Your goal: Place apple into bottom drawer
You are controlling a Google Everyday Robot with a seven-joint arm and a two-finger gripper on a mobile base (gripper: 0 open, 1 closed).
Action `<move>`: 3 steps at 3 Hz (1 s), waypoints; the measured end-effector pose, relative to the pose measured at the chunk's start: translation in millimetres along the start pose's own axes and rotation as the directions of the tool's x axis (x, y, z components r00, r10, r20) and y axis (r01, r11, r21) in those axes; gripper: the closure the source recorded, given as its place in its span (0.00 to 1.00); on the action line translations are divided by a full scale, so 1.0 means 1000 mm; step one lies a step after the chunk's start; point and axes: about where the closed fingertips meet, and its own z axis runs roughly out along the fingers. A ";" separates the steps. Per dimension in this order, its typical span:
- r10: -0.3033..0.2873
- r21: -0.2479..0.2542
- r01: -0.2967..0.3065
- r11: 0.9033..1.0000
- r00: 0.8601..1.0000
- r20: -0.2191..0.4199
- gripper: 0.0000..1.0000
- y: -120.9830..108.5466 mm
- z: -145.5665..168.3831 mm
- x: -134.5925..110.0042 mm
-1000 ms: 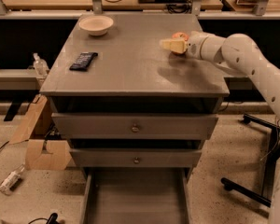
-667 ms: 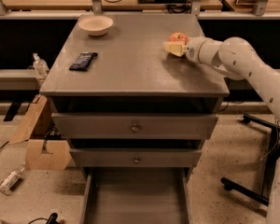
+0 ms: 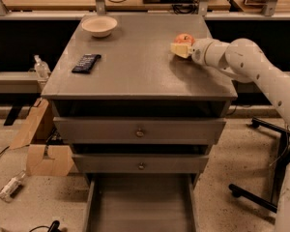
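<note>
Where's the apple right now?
In the camera view, the apple sits on the gray cabinet top, toward its right rear, between the fingers of the claw, whose arm enters from the right. The beige bowl is at the left rear.

Apple [image 3: 184, 37]: red-orange with a yellowish blush. Gripper [image 3: 180, 49], at the right rear of the surface [image 3: 135, 76], closed around the apple: pale yellow, on a white arm [image 3: 253, 66]. Surface, knobbed drawer fronts [image 3: 101, 129] and bottom drawer [image 3: 140, 204]: uniform gray. Bowl [image 3: 99, 25]: beige. Flat rectangular item [image 3: 86, 63] at the left: black. Cardboard box [image 3: 38, 146]: brown. Floor [image 3: 232, 163]: beige, dark-speckled.
</note>
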 end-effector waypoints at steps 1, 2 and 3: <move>-0.035 -0.017 0.035 0.999 0.999 0.003 1.00 0.007 -0.001 -0.009; -0.096 -0.041 0.096 0.995 0.995 0.020 1.00 0.018 -0.013 -0.026; -0.160 -0.040 0.164 0.986 0.984 0.079 1.00 0.044 -0.067 -0.062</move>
